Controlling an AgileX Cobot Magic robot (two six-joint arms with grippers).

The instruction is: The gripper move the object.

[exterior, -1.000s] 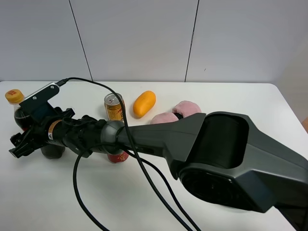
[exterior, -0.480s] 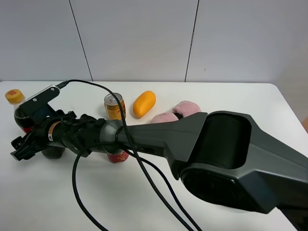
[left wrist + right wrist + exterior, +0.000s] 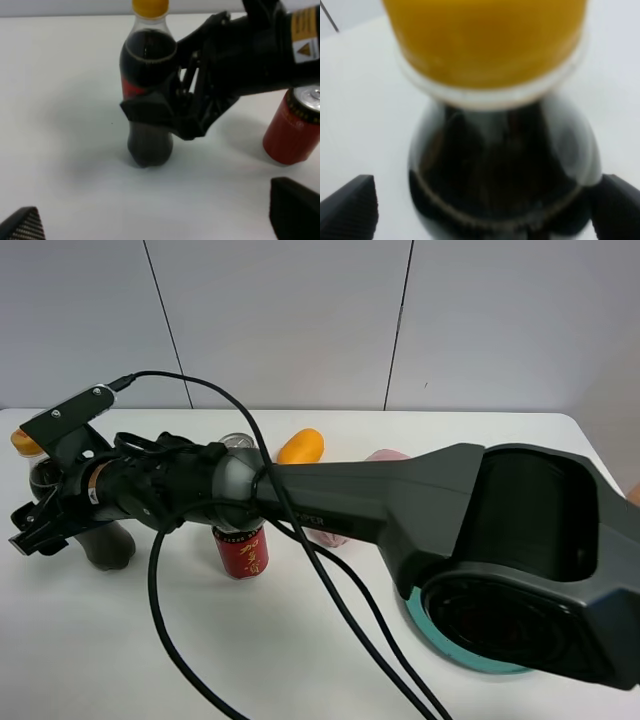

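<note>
The cola bottle (image 3: 105,546) stands at the table's far left, with dark liquid, a red label and a yellow-orange cap. In the exterior view my right arm covers most of it. My right gripper (image 3: 38,528) reaches across from the right. Its black fingers (image 3: 150,111) are open around the bottle (image 3: 149,55) at label height. The bottle's base is at or just above the table. In the right wrist view the bottle (image 3: 500,165) fills the space between the two fingertips. My left gripper (image 3: 157,222) is open and empty, in front of the bottle.
A red can (image 3: 240,550) stands just right of the bottle and shows in the left wrist view (image 3: 292,130). A gold can (image 3: 236,442), an orange mango (image 3: 300,445) and a pink soft item (image 3: 385,455) lie behind the arm. A teal rim (image 3: 430,635) shows under the arm.
My right arm's wrist and camera bracket have risen and shifted left. The red can, half hidden before, now shows all but its top. The gripper is letting go of the bottle.
</note>
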